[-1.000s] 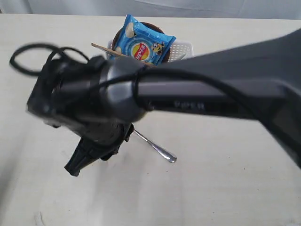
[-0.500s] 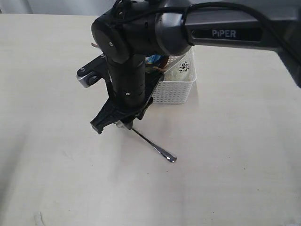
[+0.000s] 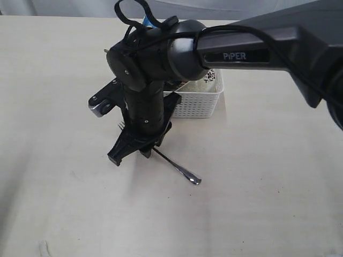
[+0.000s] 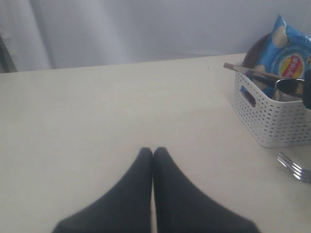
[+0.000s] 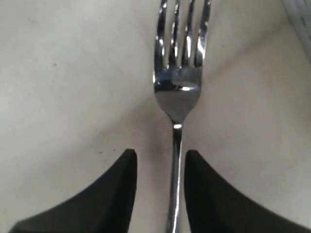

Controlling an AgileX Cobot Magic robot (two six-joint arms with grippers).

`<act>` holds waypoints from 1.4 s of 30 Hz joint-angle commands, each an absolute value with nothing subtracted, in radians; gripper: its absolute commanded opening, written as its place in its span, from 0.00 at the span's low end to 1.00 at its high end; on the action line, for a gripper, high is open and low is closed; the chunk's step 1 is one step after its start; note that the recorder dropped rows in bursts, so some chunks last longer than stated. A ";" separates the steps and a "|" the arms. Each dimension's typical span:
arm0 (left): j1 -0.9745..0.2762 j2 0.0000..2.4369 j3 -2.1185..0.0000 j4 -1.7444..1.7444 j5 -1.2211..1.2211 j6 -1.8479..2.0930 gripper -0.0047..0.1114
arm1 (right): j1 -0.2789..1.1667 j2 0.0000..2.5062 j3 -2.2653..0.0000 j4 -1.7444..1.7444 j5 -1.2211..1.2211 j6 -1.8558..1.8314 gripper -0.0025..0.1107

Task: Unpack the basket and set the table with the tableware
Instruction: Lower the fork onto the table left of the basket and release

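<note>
A steel fork [image 3: 177, 167] lies flat on the cream table [image 3: 268, 203], just in front of the white basket [image 3: 199, 105]. My right gripper [image 3: 131, 153] points down over it and is open. In the right wrist view the fork [image 5: 177, 92] has its handle running between the two fingers of that gripper [image 5: 159, 154], nearer one of them, with a gap on both sides. My left gripper [image 4: 153, 149] is shut and empty, held up over bare table, well off to the side of the basket [image 4: 274, 121]. The fork's tines [image 4: 294, 168] show beside the basket.
The basket holds a blue chip bag [image 4: 287, 57], a steel cup [image 4: 290, 87], wooden chopsticks [image 4: 243, 69] and a reddish-brown plate [image 4: 253, 52]. A bowl's dark floral mark [image 3: 210, 78] shows behind the right arm [image 3: 252, 51], which spans the view and hides most of the basket.
The right arm has swung away from the camera and come down, setting its open fingers on either side of the fork's handle. The fork has not moved.
</note>
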State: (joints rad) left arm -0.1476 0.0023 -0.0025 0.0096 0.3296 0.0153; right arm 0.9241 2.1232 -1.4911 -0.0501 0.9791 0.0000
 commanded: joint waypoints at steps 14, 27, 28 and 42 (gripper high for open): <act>-0.153 0.000 0.000 0.007 0.321 0.011 0.04 | 0.921 2.171 -1.476 -0.099 0.973 0.000 0.21; -0.153 0.000 0.000 0.007 0.321 0.011 0.04 | 0.958 2.150 -1.476 0.050 1.022 0.222 0.02; -0.153 0.000 0.000 0.007 0.321 0.011 0.04 | 0.965 2.143 -1.476 0.050 1.017 0.251 0.02; -0.153 0.000 0.000 0.007 0.321 0.011 0.04 | 0.994 2.123 -1.476 0.290 0.805 0.538 0.02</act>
